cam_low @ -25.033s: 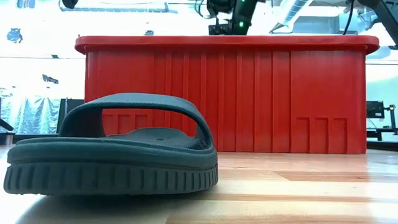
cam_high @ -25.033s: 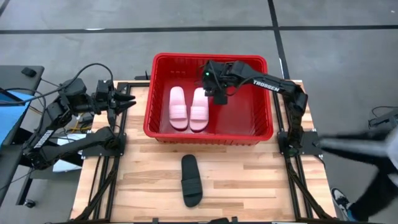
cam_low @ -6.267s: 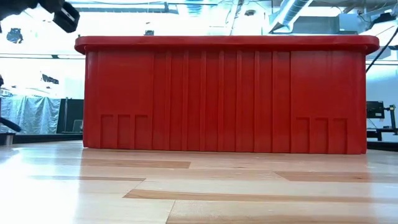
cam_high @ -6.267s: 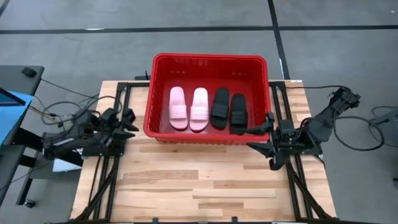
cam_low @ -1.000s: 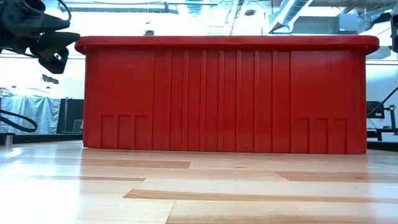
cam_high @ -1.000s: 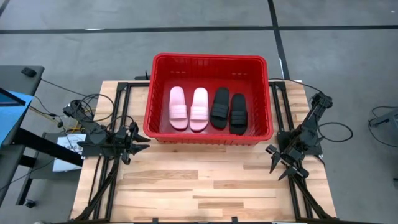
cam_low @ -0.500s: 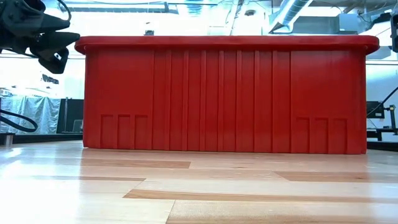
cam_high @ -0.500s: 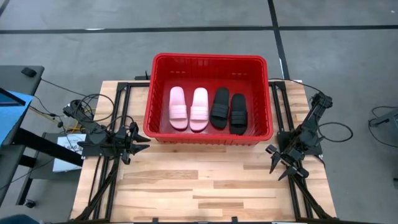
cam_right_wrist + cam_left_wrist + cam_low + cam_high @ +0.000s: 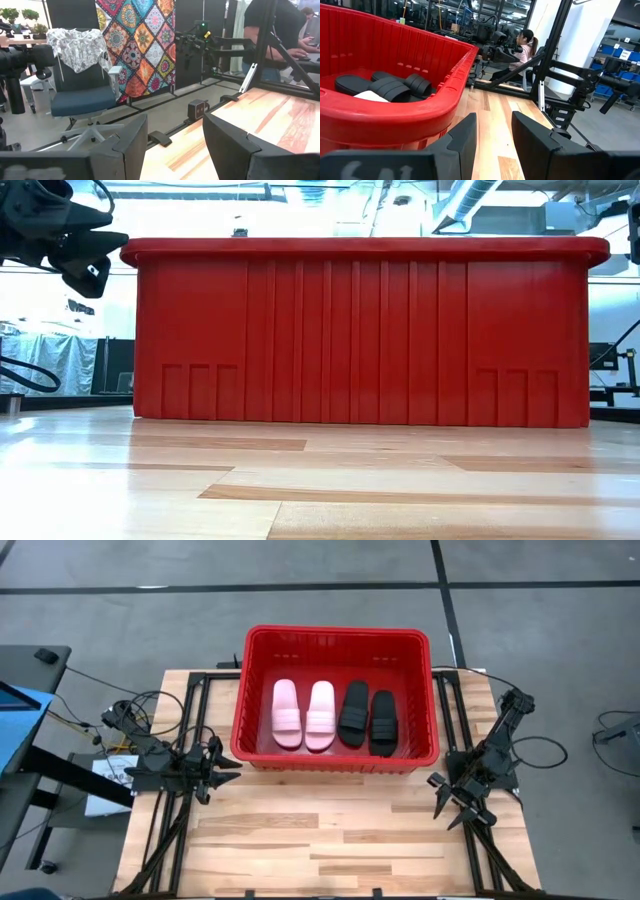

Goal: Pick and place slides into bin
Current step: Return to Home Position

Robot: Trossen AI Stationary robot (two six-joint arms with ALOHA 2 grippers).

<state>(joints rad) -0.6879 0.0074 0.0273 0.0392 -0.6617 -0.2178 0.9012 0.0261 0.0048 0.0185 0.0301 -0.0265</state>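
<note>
Folded home, arms stand still, wide of bin [image 9: 338,632] at 12 o'clock, four slides [image 9: 337,716] side by side inside. Left gripper [image 9: 228,773] at 9 o'clock, right gripper [image 9: 444,814] at 3 o'clock: fingers moderately parted, holding nothing.

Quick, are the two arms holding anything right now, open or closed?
Left end effector: open, holding nothing.
Right end effector: open, holding nothing.
</note>
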